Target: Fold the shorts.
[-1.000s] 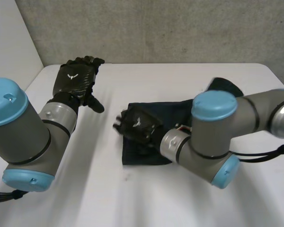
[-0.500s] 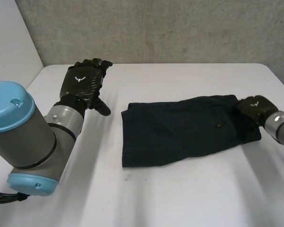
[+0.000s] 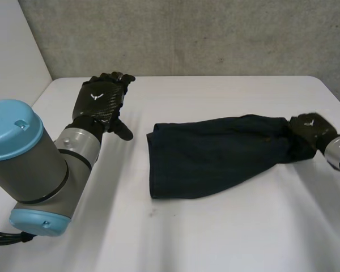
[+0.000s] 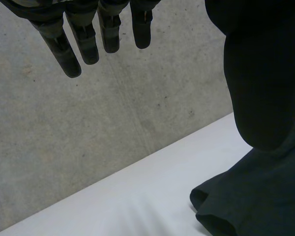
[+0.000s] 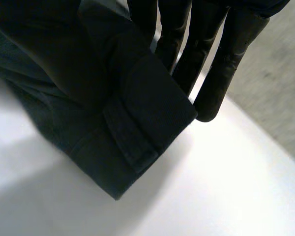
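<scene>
Currently the right hand [image 3: 309, 128] pinches the shorts [image 3: 215, 156] against its thumb.

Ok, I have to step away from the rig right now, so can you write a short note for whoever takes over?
Left hand: open, holding nothing, raised over the table, apart from the shorts.
Right hand: pinching the shorts between thumb and fingers at the end on its own side, with the cloth drawn out towards it.
Shorts: stretched lengthwise across the middle of the table.
Done: shorts laid out long, one end gripped.
Left: no end-to-end fold shows yet, and the far end lies free.
</scene>
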`<action>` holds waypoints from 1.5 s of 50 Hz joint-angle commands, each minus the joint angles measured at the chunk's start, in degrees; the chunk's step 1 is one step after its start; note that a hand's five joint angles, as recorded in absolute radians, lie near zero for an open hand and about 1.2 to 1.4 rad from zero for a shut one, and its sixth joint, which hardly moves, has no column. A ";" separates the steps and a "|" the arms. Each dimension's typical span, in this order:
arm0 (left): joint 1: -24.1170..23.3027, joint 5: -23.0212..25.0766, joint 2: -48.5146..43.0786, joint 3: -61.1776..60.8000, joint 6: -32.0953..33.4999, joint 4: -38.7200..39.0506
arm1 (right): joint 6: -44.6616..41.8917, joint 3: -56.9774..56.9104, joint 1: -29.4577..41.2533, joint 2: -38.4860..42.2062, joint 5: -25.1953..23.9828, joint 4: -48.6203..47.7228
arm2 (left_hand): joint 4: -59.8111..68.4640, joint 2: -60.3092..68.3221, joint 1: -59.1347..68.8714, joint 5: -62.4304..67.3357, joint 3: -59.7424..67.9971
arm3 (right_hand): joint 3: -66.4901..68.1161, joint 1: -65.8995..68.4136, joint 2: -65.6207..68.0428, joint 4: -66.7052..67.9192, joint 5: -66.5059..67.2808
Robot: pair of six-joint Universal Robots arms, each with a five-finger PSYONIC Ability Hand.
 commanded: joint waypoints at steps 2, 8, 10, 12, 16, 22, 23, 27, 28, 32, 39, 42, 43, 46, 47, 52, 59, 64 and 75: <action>-0.01 -0.08 0.48 0.08 0.00 0.00 | -0.37 -1.10 8.00 -10.31 -0.26 0.25 | -0.55 -0.26 -0.12 -1.48 -0.80 | 13.00 28.68 13.11 11.94 16.29; -0.09 -0.26 0.48 -0.01 0.00 0.00 | -4.65 -5.05 22.75 -8.92 -0.52 0.52 | -0.55 -0.26 -0.12 -1.48 -0.80 | 13.00 28.68 13.11 11.94 16.29; -0.09 -0.26 0.56 -0.01 0.00 -0.09 | -7.56 -5.32 25.67 -7.69 -0.70 0.52 | -0.72 -0.43 -0.28 -1.65 -0.97 | 13.00 28.68 13.11 11.94 16.29; -0.09 -0.26 0.65 -0.01 0.00 -0.09 | -12.81 -5.58 29.70 -5.23 -0.70 0.86 | -0.72 -0.43 -0.28 -1.65 -0.97 | 13.00 28.68 13.11 11.94 16.29; 0.08 -0.35 0.91 0.25 0.00 -0.18 | -21.43 -6.11 35.59 -0.93 -0.87 4.10 | -0.72 -0.43 -0.28 -1.65 -0.97 | 13.00 28.68 13.11 11.94 16.29; 0.08 -0.17 1.71 1.31 0.18 0.00 | -31.21 -8.83 38.86 3.57 -0.52 11.93 | -1.22 -0.93 -0.79 -2.15 -1.47 | -20.14 -4.47 -20.03 -21.21 -16.86; 0.08 -0.17 1.71 1.48 0.26 0.00 | -31.83 -9.27 38.87 3.66 -0.78 12.99 | -1.22 -0.93 -0.79 -2.15 -1.47 | -28.23 -12.56 -28.12 -29.30 -24.95; -0.09 -0.17 1.71 3.59 0.53 0.17 | -28.43 -10.50 38.78 2.96 -2.10 14.93 | -1.39 -1.10 -0.95 -2.32 -1.64 | -51.32 -35.64 -51.21 -52.39 -48.03; -0.18 -0.26 1.71 4.12 0.53 0.17 | -26.93 -10.68 38.60 2.43 -2.63 14.84 | -1.39 -1.10 -0.96 -2.32 -1.64 | -52.86 -37.19 -52.75 -53.93 -49.57; -0.18 -0.17 1.27 6.66 0.53 0.17 | -9.93 -10.60 35.97 -6.24 -3.78 13.09 | -1.39 -1.10 -0.96 -2.32 -1.64 | -57.00 -41.32 -56.89 -58.06 -53.71; -1.41 0.44 -1.45 12.03 0.53 0.17 | 12.18 -10.42 30.00 -11.90 2.28 10.89 | -0.89 -0.60 -0.45 -1.82 -1.14 | -57.00 -41.32 -56.89 -58.06 -53.71; -3.77 0.53 -4.78 14.74 0.62 -0.09 | 17.28 -10.94 26.58 -12.68 7.54 11.93 | -0.72 -0.43 -0.29 -1.65 -0.97 | -57.00 -41.32 -56.89 -58.06 -53.71; -4.31 0.53 -5.93 15.54 0.62 -0.26 | 17.99 -11.03 26.04 -12.78 8.43 12.29 | -0.72 -0.43 -0.28 -1.65 -0.97 | -57.00 -41.32 -56.89 -58.06 -53.71; -6.93 0.44 -10.92 18.78 0.62 -1.66 | 18.26 -12.26 25.59 -11.81 10.81 14.14 | -0.55 -0.26 -0.12 -1.48 -0.80 | -57.00 -41.32 -56.89 -58.06 -53.71; -7.73 0.44 -12.25 19.50 0.53 -2.46 | 18.09 -12.87 25.68 -11.11 10.99 14.57 | -0.38 -0.10 0.05 -1.32 -0.64 | -57.00 -41.32 -56.89 -58.06 -53.71; -10.29 -0.08 -20.08 24.24 0.27 -8.96 | 17.74 -18.76 25.77 -3.03 11.52 17.74 | -0.05 0.24 0.39 -0.98 -0.30 | -57.00 -41.32 -56.89 -58.06 -53.71; -10.29 -3.33 -27.21 26.80 0.53 -17.92 | 17.56 -27.46 25.94 8.39 11.87 23.36 | 1.97 2.26 2.41 1.04 1.72 | -57.00 -41.32 -56.89 -58.06 -53.71; -9.59 -9.92 -28.35 26.97 2.97 -20.12 | 16.42 -29.66 25.95 13.75 10.99 24.60 | 2.81 3.10 3.25 1.88 2.56 | -57.00 -41.32 -56.89 -58.06 -53.71; -9.41 -9.23 -27.56 24.16 11.95 -20.57 | 8.25 -29.32 26.21 15.27 11.87 24.95 | 1.64 1.93 2.07 0.71 1.39 | -57.00 -41.32 -56.89 -58.06 -53.71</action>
